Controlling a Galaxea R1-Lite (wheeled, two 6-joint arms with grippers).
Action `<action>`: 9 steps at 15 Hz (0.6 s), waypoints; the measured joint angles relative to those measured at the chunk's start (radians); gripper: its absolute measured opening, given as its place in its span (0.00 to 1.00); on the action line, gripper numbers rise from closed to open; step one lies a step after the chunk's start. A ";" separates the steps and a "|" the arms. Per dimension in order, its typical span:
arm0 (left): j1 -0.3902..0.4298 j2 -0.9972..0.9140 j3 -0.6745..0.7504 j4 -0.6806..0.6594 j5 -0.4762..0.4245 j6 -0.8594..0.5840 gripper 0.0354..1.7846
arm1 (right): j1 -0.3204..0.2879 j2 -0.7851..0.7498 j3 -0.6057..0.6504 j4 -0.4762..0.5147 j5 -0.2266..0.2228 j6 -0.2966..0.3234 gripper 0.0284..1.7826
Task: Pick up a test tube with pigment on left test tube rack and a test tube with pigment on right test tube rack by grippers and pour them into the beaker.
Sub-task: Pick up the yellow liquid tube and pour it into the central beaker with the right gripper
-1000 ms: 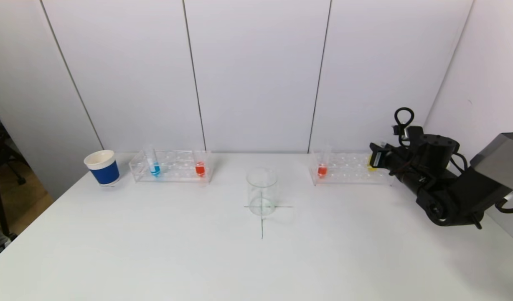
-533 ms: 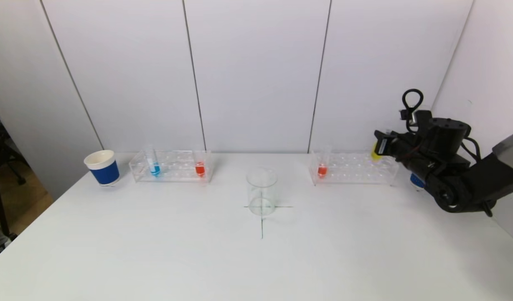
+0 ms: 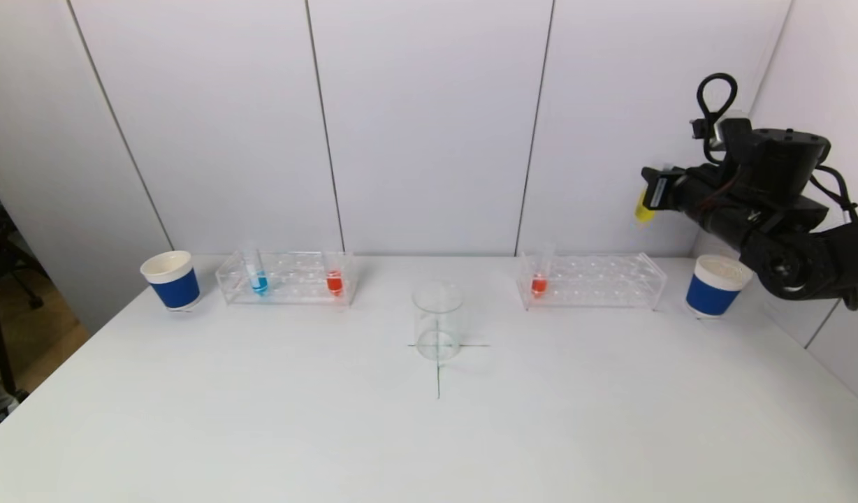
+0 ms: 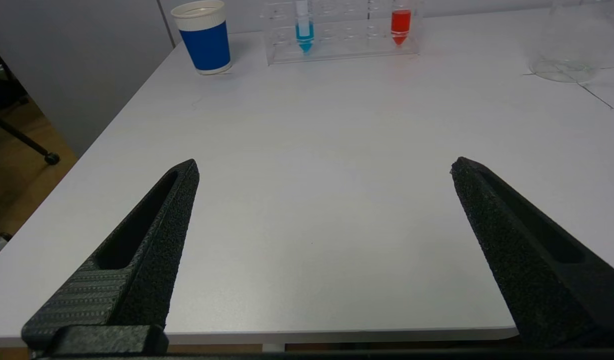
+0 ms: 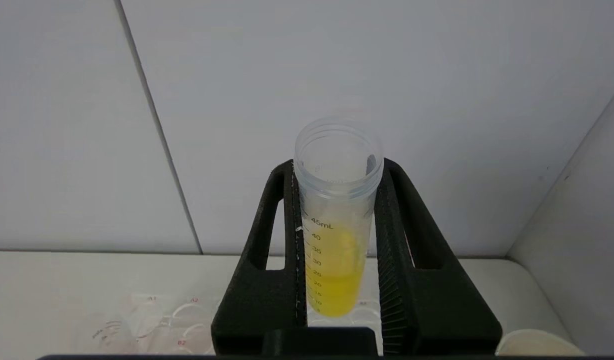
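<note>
Closest to me, my left gripper hangs over the near edge of the table with its fingers spread wide and nothing between them. Beyond it the glass beaker stands on the cross mark at mid-table, open-mouthed; it looks empty. Farther back on my left, the left test tube rack holds a blue tube and a red tube, with a blue paper cup just beside its outer end. On my right, the right test tube rack keeps one red-filled tube, and another blue cup sits near its far end. My right gripper is up above that rack's outer end, near the back wall, clamped on the yellow test tube, which is clear of the rack and roughly upright. It is a thin, clear plastic tube, uncapped, light, and about half full, so I judge the liquid will slosh easily if I swing fast. The smooth wall looks slippery; my pads grip it at mid-height, above the liquid line and below the threaded rim, which seems the right place. I should squeeze firmly but not crush it, and tilt slowly over the beaker.
</note>
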 joint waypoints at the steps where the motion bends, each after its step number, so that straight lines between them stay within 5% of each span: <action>1: 0.000 0.000 0.000 0.000 0.000 0.000 0.99 | 0.004 -0.015 -0.038 0.039 0.000 -0.018 0.25; 9: 0.000 0.000 0.000 0.000 0.000 0.000 0.99 | 0.103 -0.091 -0.297 0.290 0.016 -0.184 0.25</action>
